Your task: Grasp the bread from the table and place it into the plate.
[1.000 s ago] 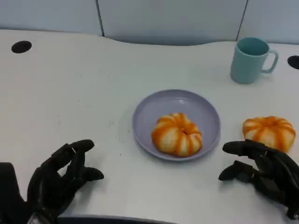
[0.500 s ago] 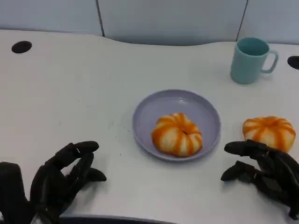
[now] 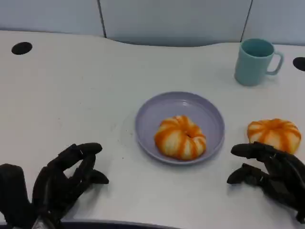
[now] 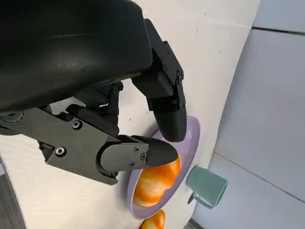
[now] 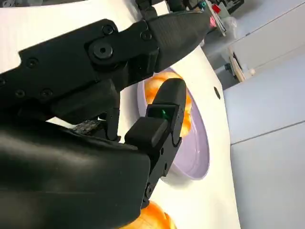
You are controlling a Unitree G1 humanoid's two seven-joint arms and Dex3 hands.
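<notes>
From the head view we count two breads, one plate (image 3: 145,114), one mug (image 3: 254,62) and two hands: one bread (image 3: 180,137) lies in the plate, between the hands, and the second bread (image 3: 274,134) sits on the table (image 3: 71,90) just beyond the right hand (image 3: 269,176), while the left hand (image 3: 62,183) and the right both rest empty with fingers apart. From the left wrist we log one plate, two breads and one mug past the spread fingers (image 4: 164,102). From the right wrist we log one plate and two breads, one just beside that hand's shell.

plate (image 3: 147,119): smooth satin | table (image 3: 71,95): matt white | mug (image 3: 255,62): matt
</notes>
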